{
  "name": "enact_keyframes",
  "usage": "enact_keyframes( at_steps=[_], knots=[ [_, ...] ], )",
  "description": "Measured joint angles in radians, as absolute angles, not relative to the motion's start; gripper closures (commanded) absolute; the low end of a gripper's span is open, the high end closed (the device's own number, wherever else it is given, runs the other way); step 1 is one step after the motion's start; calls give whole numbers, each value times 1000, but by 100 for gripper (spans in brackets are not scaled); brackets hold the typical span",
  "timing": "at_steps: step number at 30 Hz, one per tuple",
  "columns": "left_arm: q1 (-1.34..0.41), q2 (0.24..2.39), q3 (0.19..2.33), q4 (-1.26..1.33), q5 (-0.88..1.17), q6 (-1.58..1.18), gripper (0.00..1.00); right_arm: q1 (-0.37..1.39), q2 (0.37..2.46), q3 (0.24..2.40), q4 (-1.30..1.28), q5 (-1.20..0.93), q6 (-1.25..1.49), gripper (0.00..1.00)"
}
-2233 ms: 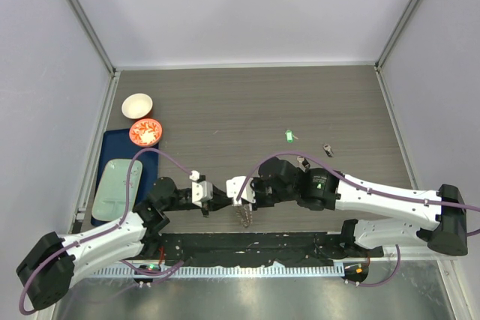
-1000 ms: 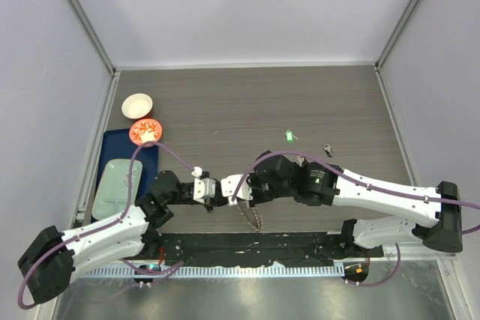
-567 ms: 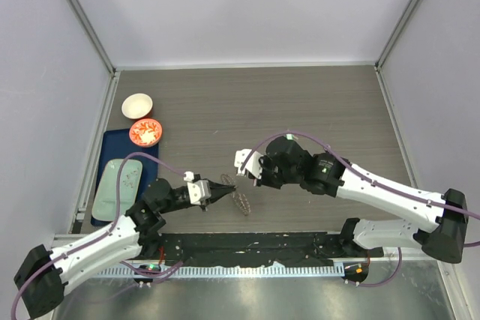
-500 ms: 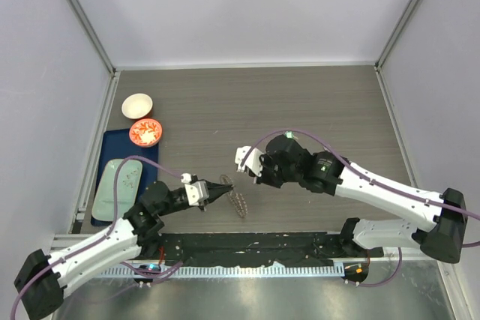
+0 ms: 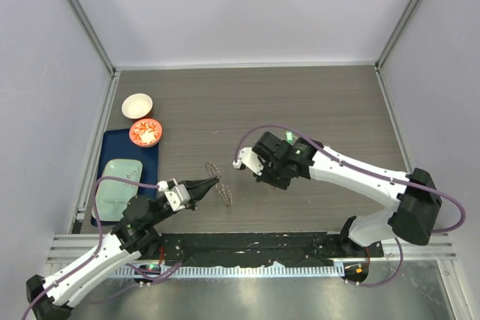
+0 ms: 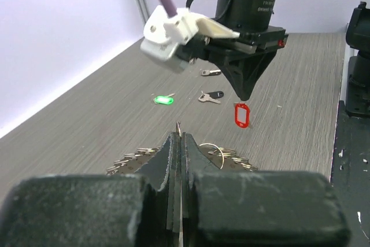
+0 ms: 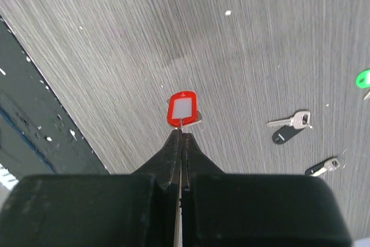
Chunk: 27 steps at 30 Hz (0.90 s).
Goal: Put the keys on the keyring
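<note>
My left gripper (image 5: 216,180) (image 6: 180,136) is shut on the keyring (image 5: 225,194), a jagged grey ring (image 6: 132,159) held tilted well above the table at the near centre. My right gripper (image 7: 181,133) (image 6: 245,94) is shut on the red key (image 7: 182,108), whose red head (image 6: 242,114) hangs from the tips a short way beyond the ring and right of it, apart from it. On the table behind lie a green key (image 6: 163,100) (image 7: 363,78), a black key (image 6: 211,95) (image 7: 287,127) and another key (image 6: 211,72) (image 7: 322,166).
At the left stands a blue tray (image 5: 147,160) with a pale green plate (image 5: 116,185). A white bowl (image 5: 137,105) and an orange bowl (image 5: 145,132) sit behind it. The black base rail (image 5: 247,249) runs along the near edge.
A second ago the two grippers met at the ring. The left arm has since drawn back left with the keyring, and the right gripper has moved away rearward with the red key.
</note>
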State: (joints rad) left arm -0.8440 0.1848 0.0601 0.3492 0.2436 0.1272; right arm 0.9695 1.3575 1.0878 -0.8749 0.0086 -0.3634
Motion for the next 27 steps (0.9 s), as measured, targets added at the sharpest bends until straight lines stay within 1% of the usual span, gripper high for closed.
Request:
enact_keyframes(
  at_steps=[7,16,21,27],
  knots=[
    [-844,167,57,317,222,113,100,926,1589,1221,-1000,5,-386,99],
    [-844,157,57,305,223,112,100,889,1914,1394,-1029,-44,-439,99],
    [-844,157,57,302,226,111,100,886,2008,1488,-1037,-54,-451,99],
    [-844,173,57,302,229,110,100,886,2072,1561,-1039,-54,-458,99]
  ],
)
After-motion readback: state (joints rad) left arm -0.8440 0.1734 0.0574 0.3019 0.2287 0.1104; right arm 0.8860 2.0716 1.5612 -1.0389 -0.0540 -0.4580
